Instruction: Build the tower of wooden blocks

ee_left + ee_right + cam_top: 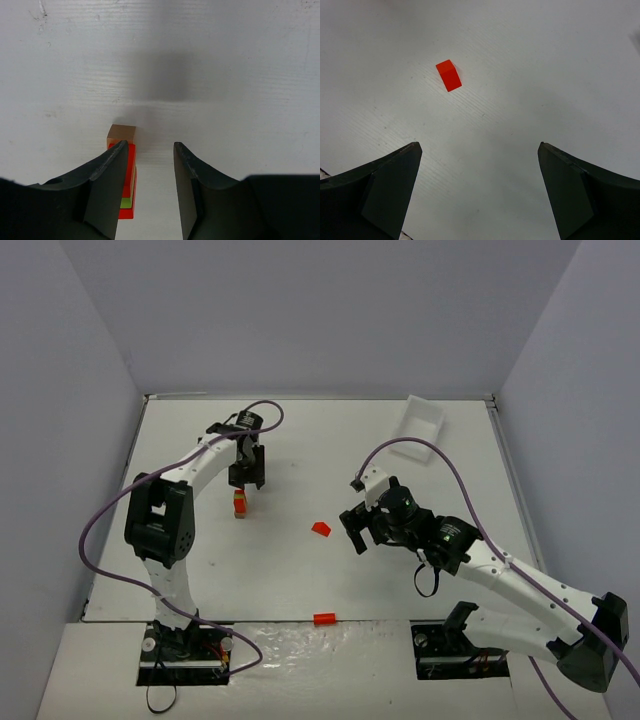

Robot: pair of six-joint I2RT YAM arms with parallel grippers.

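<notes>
The wood block tower (pixel 240 503) stands left of the table's middle: a narrow stack of red blocks with a tan one. In the left wrist view the tower (pixel 128 165) is seen from above, with a tan block (pixel 121 134) on top and a lime green one (pixel 125 202) lower down. My left gripper (pixel 246 476) hovers just behind and above it, open and empty (pixel 150 150). The stack sits by the left finger (pixel 107 172), partly hidden by it. My right gripper (pixel 358 532) is open and empty (pixel 480 147). A loose red block (pixel 321 528) lies ahead of it (pixel 449 75).
Another red block (pixel 323 618) lies at the table's front edge between the arm bases. A white rectangular tray (pixel 420 420) sits at the back right. Grey walls close in the table on the left, back and right.
</notes>
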